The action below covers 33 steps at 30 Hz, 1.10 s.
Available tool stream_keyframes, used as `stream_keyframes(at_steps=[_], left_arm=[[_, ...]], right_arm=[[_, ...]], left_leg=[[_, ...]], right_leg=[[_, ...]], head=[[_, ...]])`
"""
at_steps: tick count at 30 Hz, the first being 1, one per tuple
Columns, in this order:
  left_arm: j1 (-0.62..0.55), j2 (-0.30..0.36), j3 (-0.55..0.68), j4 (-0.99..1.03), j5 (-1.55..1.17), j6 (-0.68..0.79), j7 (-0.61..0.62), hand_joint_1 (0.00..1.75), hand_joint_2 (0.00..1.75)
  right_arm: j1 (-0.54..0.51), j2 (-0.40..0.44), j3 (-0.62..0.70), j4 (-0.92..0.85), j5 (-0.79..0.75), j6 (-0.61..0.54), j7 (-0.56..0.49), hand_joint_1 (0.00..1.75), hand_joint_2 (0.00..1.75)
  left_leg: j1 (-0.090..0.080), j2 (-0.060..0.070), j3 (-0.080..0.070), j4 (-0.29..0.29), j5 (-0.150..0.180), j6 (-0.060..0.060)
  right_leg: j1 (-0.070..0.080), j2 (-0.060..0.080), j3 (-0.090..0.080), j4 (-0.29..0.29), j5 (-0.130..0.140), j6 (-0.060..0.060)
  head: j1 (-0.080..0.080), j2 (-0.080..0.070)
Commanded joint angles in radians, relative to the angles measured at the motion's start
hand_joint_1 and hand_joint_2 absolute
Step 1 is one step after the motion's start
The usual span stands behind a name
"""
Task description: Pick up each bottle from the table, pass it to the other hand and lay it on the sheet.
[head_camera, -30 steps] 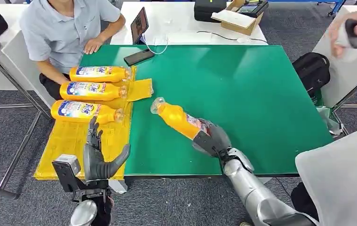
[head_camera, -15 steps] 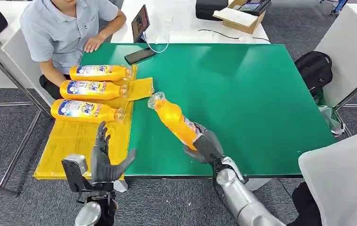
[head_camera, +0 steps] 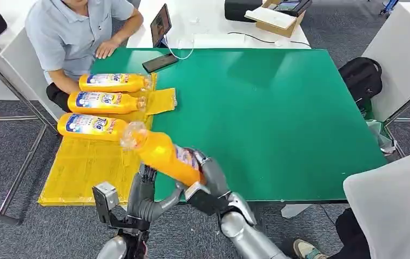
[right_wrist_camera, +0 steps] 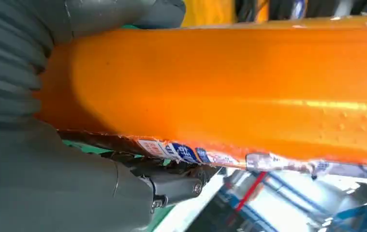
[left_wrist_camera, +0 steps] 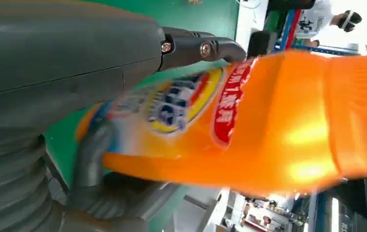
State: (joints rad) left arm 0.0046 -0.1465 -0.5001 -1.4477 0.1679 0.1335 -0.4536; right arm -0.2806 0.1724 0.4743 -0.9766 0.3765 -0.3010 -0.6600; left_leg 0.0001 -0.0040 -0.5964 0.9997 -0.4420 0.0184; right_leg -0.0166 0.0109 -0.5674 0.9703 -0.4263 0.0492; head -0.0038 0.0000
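Four orange bottles in all: three lie side by side on the yellow sheet (head_camera: pixel 83 162) at the left of the frame, the far bottle (head_camera: pixel 113 82), the middle bottle (head_camera: pixel 105 102) and the near bottle (head_camera: pixel 90 125). A person (head_camera: pixel 73 32) sits at the upper left, with a phone (head_camera: pixel 160 63) on the green table (head_camera: pixel 278 118) nearby. At lower centre the fourth bottle (head_camera: pixel 162 154) is held in the air over the table's near edge, tilted, cap toward the sheet. The left hand (head_camera: pixel 144 197) is just under it, fingers (left_wrist_camera: pixel 205 48) spread along its label; the right hand (head_camera: pixel 210 181) has its fingers wrapped round the base. A second ago this bottle was further right and the left hand stood apart.
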Motion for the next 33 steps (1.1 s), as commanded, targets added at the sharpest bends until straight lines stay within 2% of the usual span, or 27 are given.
stream_keyframes(at_steps=[1,10,11,13,14,15,16,17,22,23,25,26,27,28,29,31,32,33], left_arm=[[-0.047,0.038,-0.057,0.022,0.037,-0.013,0.005,0.00,1.75],[-0.061,0.030,-0.050,0.021,0.005,0.067,-0.027,0.00,1.75],[-0.062,0.029,-0.047,0.024,0.009,0.071,-0.028,0.21,1.75],[-0.060,0.028,-0.043,0.024,0.018,0.072,-0.029,1.68,1.75],[-0.058,0.029,-0.040,0.027,0.042,0.058,-0.020,1.75,1.75],[-0.057,0.030,-0.040,0.028,0.048,0.054,-0.019,1.75,1.75],[-0.057,0.030,-0.040,0.028,0.048,0.054,-0.019,1.75,1.75],[-0.055,0.033,-0.039,0.030,0.065,0.038,-0.016,1.75,1.75],[-0.051,0.042,-0.024,0.046,0.200,-0.084,0.053,1.75,1.75],[-0.045,0.024,0.004,0.057,0.250,-0.099,0.081,1.75,1.75],[-0.046,0.015,0.026,0.057,0.245,-0.081,0.080,1.75,1.75],[-0.044,0.001,0.054,0.058,0.255,-0.049,0.079,1.75,1.75],[-0.049,-0.006,0.086,0.051,0.276,-0.022,0.083,1.75,1.75],[-0.055,-0.001,0.094,0.047,0.278,-0.020,0.085,1.75,1.75],[-0.059,-0.011,0.125,0.046,0.271,0.035,0.074,1.75,1.75],[-0.075,-0.001,0.147,0.050,0.266,0.061,0.073,1.75,1.75],[-0.080,-0.007,0.165,0.063,0.250,0.105,0.072,1.75,1.75],[-0.087,-0.009,0.175,0.074,0.235,0.139,0.068,1.75,1.75]], right_arm=[[-0.031,0.000,0.169,0.096,0.006,-0.009,-0.006,1.75,1.75],[-0.037,0.009,0.240,0.135,0.019,0.013,-0.012,1.73,1.75],[-0.036,0.010,0.247,0.139,0.020,0.012,-0.010,1.73,1.75],[-0.038,0.010,0.251,0.144,0.016,0.012,-0.007,1.69,1.75],[-0.039,0.009,0.252,0.147,0.012,0.005,-0.002,0.75,1.75],[-0.040,0.008,0.251,0.148,0.010,0.002,0.000,0.75,1.75],[-0.040,0.008,0.251,0.148,0.010,0.002,0.000,0.52,1.75],[-0.039,0.008,0.245,0.146,0.002,-0.001,0.001,0.00,1.75],[-0.029,0.011,0.231,0.116,-0.032,0.005,0.000,0.00,1.75],[-0.019,0.006,0.222,0.092,-0.041,-0.007,-0.007,0.00,0.00],[-0.012,-0.003,0.218,0.066,-0.050,-0.010,-0.010,0.00,0.00],[0.000,-0.002,0.198,0.041,-0.063,-0.040,-0.026,0.00,0.00],[0.018,-0.008,0.188,-0.024,-0.041,-0.138,-0.038,0.00,0.00],[0.022,-0.013,0.191,-0.029,-0.043,-0.141,-0.038,0.00,0.00],[0.056,-0.024,0.193,-0.180,-0.125,-0.185,-0.038,0.00,0.00],[0.066,-0.039,0.209,-0.233,-0.138,-0.214,-0.038,0.00,0.00],[0.072,-0.055,0.226,-0.305,-0.103,-0.283,-0.038,0.00,0.00],[0.076,-0.063,0.232,-0.333,-0.111,-0.302,-0.038,0.00,0.00]], left_leg=[[0.001,-0.001,0.002,-0.001,0.000,-0.001],[0.001,-0.001,0.001,-0.001,0.000,-0.001],[0.001,-0.001,0.001,-0.001,0.000,-0.001],[0.001,-0.001,0.002,-0.001,0.000,-0.001],[0.001,-0.001,0.001,-0.001,0.000,-0.001],[0.001,-0.001,0.002,-0.001,-0.001,-0.001],[0.001,-0.001,0.002,-0.001,0.000,-0.001],[0.001,-0.001,0.001,-0.001,0.000,-0.001],[0.001,-0.001,0.002,-0.001,0.000,-0.001],[0.001,-0.001,0.001,-0.001,0.000,-0.001],[0.001,0.000,0.001,-0.001,0.000,-0.001],[0.001,-0.001,0.000,0.000,0.000,-0.001],[0.001,-0.002,0.001,0.000,-0.001,-0.001],[0.001,-0.002,0.000,0.000,0.000,-0.001],[0.001,-0.002,-0.001,0.000,0.000,-0.001],[0.001,-0.001,-0.002,0.001,-0.001,-0.001],[0.000,-0.001,-0.003,0.000,0.000,-0.001],[0.001,-0.002,-0.001,0.002,-0.001,-0.001]], right_leg=[[0.001,-0.001,0.002,-0.001,-0.001,-0.002],[0.001,-0.002,0.002,-0.001,-0.001,-0.002],[0.001,-0.002,0.002,-0.001,-0.001,-0.002],[0.001,-0.002,0.003,-0.001,-0.001,-0.002],[0.001,-0.002,0.002,-0.001,-0.001,-0.002],[0.001,-0.002,0.003,-0.001,-0.001,-0.002],[0.001,-0.002,0.003,-0.001,-0.001,-0.002],[0.001,-0.002,0.002,-0.001,-0.001,-0.002],[0.001,-0.002,0.002,-0.001,-0.001,-0.002],[0.001,-0.001,0.001,-0.001,-0.001,-0.001],[0.001,-0.002,0.002,-0.001,-0.001,-0.002],[0.001,-0.002,0.001,0.000,-0.001,-0.001],[0.001,-0.003,0.002,0.000,-0.001,-0.002],[0.001,-0.003,0.001,0.000,-0.001,-0.001],[0.001,-0.003,0.000,0.000,-0.001,-0.001],[0.001,-0.002,-0.001,0.001,-0.001,-0.002],[0.000,-0.002,-0.002,0.001,-0.001,-0.001],[0.001,-0.003,0.000,0.002,-0.002,-0.002]], head=[[0.000,0.000],[0.000,0.000],[0.000,0.000],[0.000,0.000],[0.000,0.000],[0.000,0.000],[0.000,0.000],[0.000,0.000],[0.000,0.000],[0.000,0.000],[-0.001,0.000],[0.000,0.000],[0.000,0.000],[0.000,0.000],[-0.001,0.000],[0.000,0.000],[0.000,0.000],[0.000,0.000]])
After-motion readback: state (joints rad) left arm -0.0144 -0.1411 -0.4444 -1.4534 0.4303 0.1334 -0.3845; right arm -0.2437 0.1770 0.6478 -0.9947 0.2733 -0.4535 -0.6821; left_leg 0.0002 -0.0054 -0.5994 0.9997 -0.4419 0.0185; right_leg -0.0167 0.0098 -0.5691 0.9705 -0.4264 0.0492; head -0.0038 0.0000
